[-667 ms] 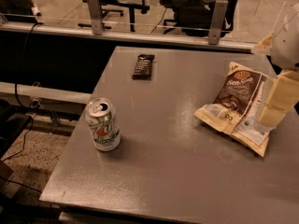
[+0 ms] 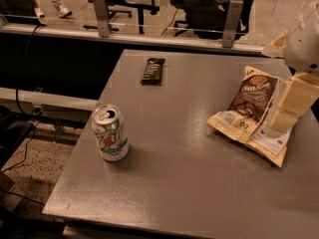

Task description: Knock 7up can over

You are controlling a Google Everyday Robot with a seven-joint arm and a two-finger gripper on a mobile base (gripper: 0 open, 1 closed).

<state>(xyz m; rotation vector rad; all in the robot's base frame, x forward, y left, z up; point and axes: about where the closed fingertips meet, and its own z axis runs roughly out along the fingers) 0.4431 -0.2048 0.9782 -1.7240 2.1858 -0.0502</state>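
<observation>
The 7up can (image 2: 109, 132) stands upright near the left edge of the grey table (image 2: 179, 183). It is white-silver with green swirls and a red dot, and its silver top faces up. My gripper (image 2: 283, 119) hangs at the right side of the table, cream-coloured, over the chip bag (image 2: 249, 108). It is far to the right of the can and does not touch it.
A dark brown candy bar wrapper (image 2: 152, 70) lies at the back of the table. The brown-and-yellow chip bag lies at the right. A railing with metal posts (image 2: 99, 14) and office chairs stand behind the table. The floor drops away at the left edge.
</observation>
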